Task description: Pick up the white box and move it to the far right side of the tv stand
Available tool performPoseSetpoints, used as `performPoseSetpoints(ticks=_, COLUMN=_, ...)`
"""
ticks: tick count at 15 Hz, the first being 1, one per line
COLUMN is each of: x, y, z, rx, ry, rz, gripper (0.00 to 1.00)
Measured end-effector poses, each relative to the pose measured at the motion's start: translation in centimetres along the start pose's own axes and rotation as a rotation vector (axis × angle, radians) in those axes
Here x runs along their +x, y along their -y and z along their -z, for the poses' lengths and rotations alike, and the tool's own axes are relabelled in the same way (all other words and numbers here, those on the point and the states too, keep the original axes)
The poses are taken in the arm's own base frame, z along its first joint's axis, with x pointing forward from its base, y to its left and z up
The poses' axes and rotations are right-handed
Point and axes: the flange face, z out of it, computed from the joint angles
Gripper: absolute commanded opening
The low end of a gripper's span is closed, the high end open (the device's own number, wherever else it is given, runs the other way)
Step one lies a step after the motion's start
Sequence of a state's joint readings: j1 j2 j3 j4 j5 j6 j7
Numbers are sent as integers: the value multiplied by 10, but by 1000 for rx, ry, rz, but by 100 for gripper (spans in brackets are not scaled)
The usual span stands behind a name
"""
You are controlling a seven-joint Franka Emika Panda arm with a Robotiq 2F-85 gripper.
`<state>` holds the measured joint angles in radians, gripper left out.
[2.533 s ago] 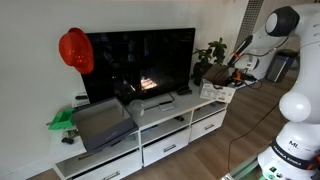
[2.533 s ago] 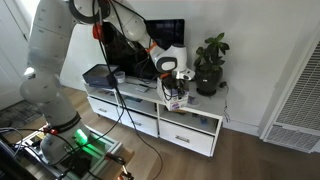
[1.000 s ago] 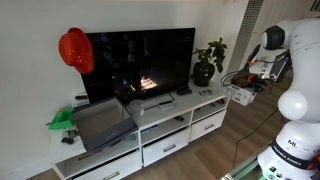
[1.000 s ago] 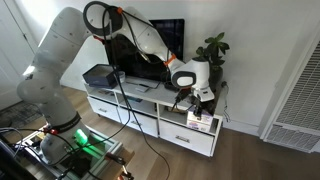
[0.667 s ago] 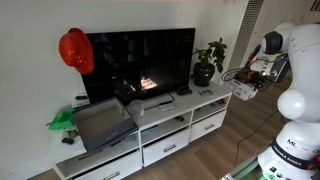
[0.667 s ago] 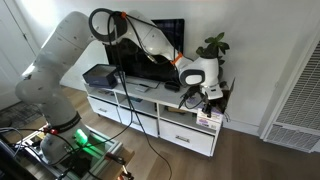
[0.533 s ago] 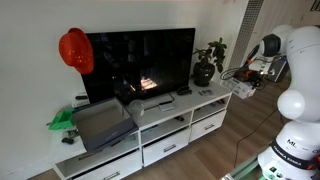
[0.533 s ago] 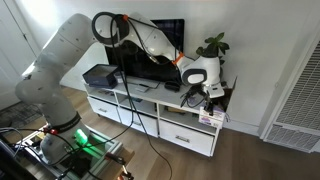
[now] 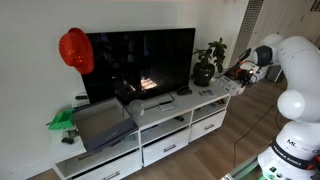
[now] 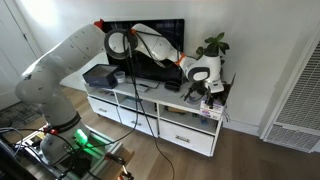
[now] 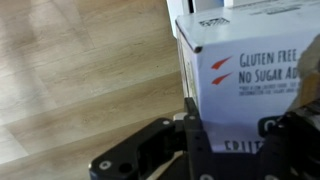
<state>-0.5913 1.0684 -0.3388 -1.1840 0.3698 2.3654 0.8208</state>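
Tool [image 11: 243, 140] clamps one white box [image 11: 250, 65], a finger [image 11: 196, 130] pressed to each side of one thin wall. One box, one tool, one potted plant [image 10: 209, 62]. In both exterior views the box is just beside the plant, at the worktop's [image 10: 172, 101] end edge; beyond that edge, away from the plant, lies open wood floor [image 11: 80, 70].

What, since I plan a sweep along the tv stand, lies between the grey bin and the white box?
In an exterior view, a pale flat device and a dark item lie on the tv stand between grey bin and white box.
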Motion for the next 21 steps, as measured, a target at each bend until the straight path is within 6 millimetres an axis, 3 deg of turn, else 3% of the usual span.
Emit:
performPoseSetpoints(ticks=10, x=-20, y=40, z=-25, rx=-14, ry=6, rz=-72, gripper=1)
performPoseSetpoints(ticks=21, x=-36, y=52, z=-44, rx=-46, ry=-83, rz=-50, gripper=1)
